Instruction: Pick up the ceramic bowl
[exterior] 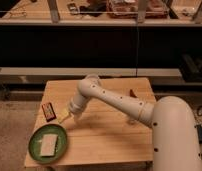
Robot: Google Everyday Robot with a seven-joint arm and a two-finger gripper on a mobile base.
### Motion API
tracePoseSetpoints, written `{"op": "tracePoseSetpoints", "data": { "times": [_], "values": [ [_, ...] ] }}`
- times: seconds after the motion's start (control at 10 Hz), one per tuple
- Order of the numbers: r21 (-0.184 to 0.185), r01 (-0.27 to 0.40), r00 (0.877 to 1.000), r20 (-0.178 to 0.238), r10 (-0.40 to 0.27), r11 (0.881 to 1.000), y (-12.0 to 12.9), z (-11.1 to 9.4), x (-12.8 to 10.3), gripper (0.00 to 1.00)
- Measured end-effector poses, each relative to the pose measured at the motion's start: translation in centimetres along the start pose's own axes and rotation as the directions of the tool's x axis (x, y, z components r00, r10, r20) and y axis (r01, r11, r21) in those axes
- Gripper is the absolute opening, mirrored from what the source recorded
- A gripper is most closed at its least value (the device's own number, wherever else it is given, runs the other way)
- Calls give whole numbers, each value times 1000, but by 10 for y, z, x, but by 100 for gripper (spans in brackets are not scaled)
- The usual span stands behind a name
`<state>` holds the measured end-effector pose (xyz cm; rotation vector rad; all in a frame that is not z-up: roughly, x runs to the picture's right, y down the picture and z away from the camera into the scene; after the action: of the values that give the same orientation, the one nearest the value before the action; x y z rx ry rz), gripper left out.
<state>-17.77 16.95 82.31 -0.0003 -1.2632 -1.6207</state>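
Looking down on a light wooden surface point(104, 145) set before dark shelving. At the far left, near the front corner: the ceramic bowl point(35, 140), green, wide and shallow, darker at the rim, sitting flat close to the surface's front left edge. Inside it, a pale flat rectangular piece point(48, 145), kind not clear. Just behind the bowl and apart from it, a small dark rectangular packet point(49, 111) with red on it, lying flat near the left edge. Next to the right, the jaws, pale yellowish, pointing down and to the left, low over bare wood, just right of the packet and behind the bowl's right rim. Near the bowl but not touching it, and not above its middle. Whether parted or closed, cannot tell; no object seen in their grip. Further right, the white arm point(111, 99) sloping up and across the middle of the surface. Behind it, near the back right corner, a small reddish-brown object point(131, 92). At the far right, the robot's bulky white body point(176, 135), beside the surface's right edge.
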Motion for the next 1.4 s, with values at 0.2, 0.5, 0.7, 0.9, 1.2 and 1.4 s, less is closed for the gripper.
{"op": "tracePoseSetpoints", "data": {
  "times": [0.2, 0.5, 0.7, 0.9, 1.2, 1.4],
  "values": [
    [28, 23, 1000, 8, -23, 999, -1, 2, 0, 63],
    [21, 70, 997, 28, -71, 997, -4, 4, -1, 63],
    [18, 101, 994, 46, -101, 995, -9, 9, -2, 63],
    [24, 117, 991, 58, -119, 993, -14, 14, -5, 63],
    [21, 171, 982, 79, -172, 985, -24, 27, -9, 63],
    [4, 201, 976, 82, -201, 980, -24, 31, -11, 63]
  ]
}}
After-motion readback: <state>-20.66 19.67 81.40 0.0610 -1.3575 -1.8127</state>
